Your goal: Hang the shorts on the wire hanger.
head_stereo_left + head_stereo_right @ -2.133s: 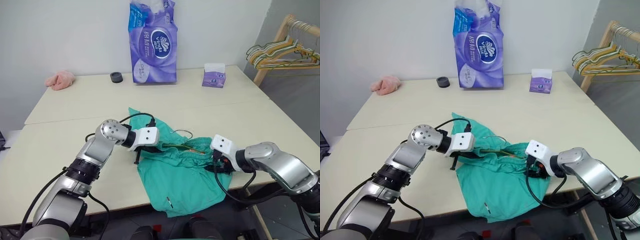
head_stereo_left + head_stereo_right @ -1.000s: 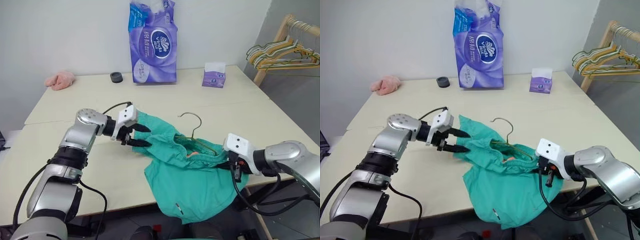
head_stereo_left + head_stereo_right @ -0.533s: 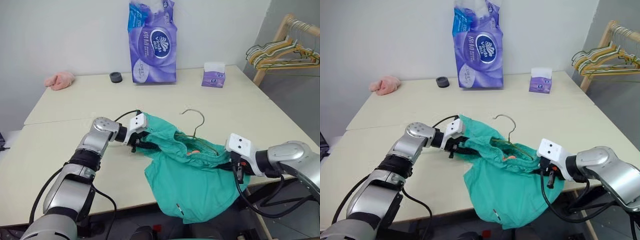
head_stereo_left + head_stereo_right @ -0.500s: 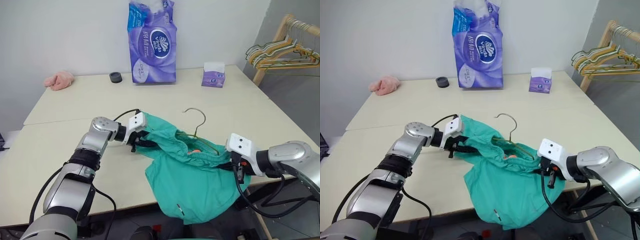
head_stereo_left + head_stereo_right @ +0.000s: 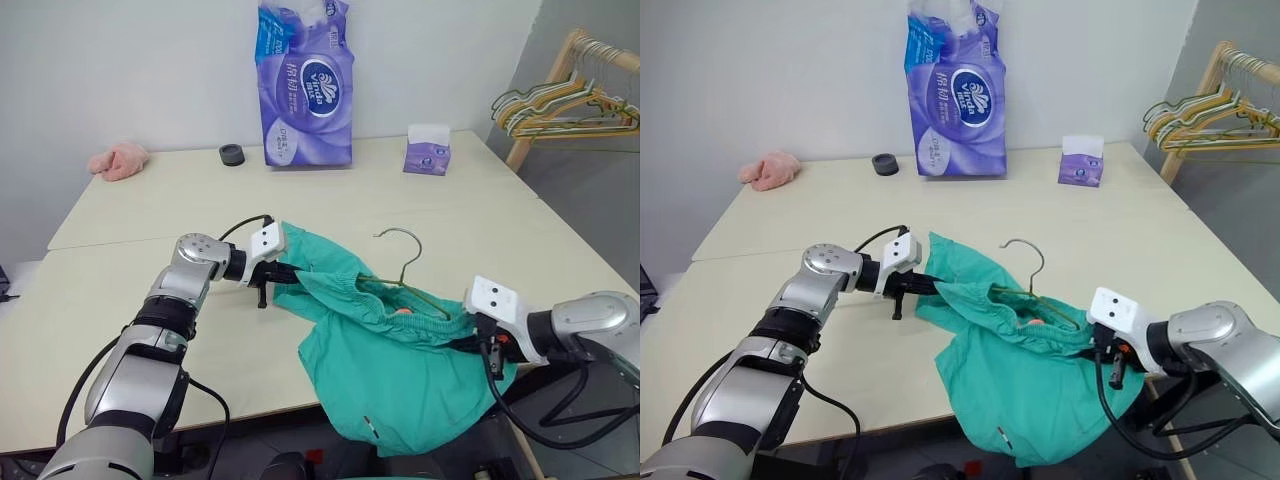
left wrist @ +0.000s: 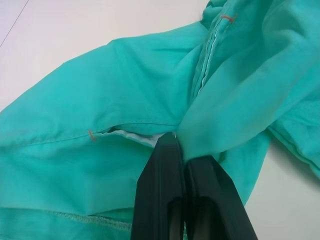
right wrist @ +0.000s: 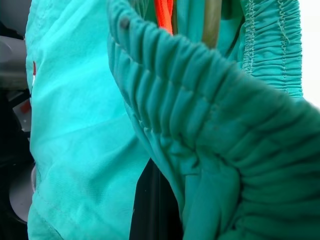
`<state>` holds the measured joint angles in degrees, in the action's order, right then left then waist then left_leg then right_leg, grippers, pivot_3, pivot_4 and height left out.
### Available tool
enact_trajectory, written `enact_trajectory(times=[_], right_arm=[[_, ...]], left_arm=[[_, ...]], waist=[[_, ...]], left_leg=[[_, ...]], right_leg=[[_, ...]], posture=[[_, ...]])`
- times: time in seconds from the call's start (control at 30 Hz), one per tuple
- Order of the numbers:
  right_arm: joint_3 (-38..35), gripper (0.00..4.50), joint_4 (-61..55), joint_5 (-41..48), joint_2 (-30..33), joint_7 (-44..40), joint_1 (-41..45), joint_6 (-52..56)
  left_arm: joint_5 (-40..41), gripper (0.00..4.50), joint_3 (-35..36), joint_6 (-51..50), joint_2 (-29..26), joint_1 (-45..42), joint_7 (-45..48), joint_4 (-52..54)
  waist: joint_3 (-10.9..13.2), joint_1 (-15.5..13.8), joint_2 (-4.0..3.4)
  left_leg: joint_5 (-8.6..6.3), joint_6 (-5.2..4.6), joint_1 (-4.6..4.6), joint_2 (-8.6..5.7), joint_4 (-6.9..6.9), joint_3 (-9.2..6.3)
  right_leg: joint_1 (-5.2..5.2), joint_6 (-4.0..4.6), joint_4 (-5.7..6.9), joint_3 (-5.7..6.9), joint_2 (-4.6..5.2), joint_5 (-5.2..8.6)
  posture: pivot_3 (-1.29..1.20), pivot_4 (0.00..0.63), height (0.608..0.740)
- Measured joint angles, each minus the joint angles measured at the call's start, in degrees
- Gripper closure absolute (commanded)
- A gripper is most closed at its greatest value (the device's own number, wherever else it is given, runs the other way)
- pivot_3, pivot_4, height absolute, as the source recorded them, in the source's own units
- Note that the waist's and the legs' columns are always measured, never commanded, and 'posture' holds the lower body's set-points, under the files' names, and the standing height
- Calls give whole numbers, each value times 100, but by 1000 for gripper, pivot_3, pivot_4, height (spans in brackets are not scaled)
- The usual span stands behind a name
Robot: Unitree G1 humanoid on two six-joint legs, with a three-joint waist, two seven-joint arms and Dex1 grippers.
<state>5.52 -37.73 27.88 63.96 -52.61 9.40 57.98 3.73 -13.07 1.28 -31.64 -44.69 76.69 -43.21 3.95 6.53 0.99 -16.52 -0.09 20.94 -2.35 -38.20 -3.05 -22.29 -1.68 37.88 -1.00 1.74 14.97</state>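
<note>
Both arms: brushed silver metal shells, rounded joint housings, black ribbed collars between segments. Left arm's round silver joint cap carries ring of small dark screw holes. White boxy wrist modules on each arm, small dark dots on faces. Black cables loop loosely along forearms. Left gripper (image 6: 185,197) fingers black, smooth, tapering to points.

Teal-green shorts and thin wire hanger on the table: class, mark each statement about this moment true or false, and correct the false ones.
1. The left gripper is shut on the teal-green cloth shorts. True.
2. The thin dark wire hanger lies apart from the shorts. False: its hook rises out of the waistband.
3. The right gripper is open and free. False: it is shut on the waistband.
4. Part of the shorts hangs over the beige table's near edge. True.
</note>
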Motion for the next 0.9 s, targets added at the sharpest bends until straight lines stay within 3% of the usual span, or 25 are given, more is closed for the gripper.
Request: enact_trajectory(times=[0.33, 0.63, 0.8, 0.9], right_arm=[[-721, 4500, -18, 172, 427, -272, -584, -25], [-695, 4500, -46, 234, 327, -218, -467, -100], [-651, 4500, -41, 233, 298, -180, -428, -127], [-625, 4500, -40, 224, 286, -120, -418, -141]], left_arm=[[-137, 4460, 0, 195, -36, 77, -69, -5], [-5, 4460, 8, 21, -4, 169, 58, 239], [204, 2974, 261, -280, -11, 229, 24, 387], [614, 2064, 439, -1068, -148, 249, 294, 903]], waist=[[0, -11, 1], [0, -7, 1], [0, -4, 1], [1, 5, 3]], left_leg=[[0, 0, 0, 1, 0, 1], [0, 0, -1, 1, 0, 1], [0, 0, -1, 1, -1, 1], [0, 0, 1, 1, -2, 1]], right_leg=[[1, 0, -1, 1, 0, 0], [1, 0, 1, 0, 0, 0], [1, 0, 1, 0, 0, 0], [0, 0, 2, 1, -1, 0]], posture=[[-234, 31, 740], [-232, 29, 740], [-240, 31, 740], [-241, 31, 740]])
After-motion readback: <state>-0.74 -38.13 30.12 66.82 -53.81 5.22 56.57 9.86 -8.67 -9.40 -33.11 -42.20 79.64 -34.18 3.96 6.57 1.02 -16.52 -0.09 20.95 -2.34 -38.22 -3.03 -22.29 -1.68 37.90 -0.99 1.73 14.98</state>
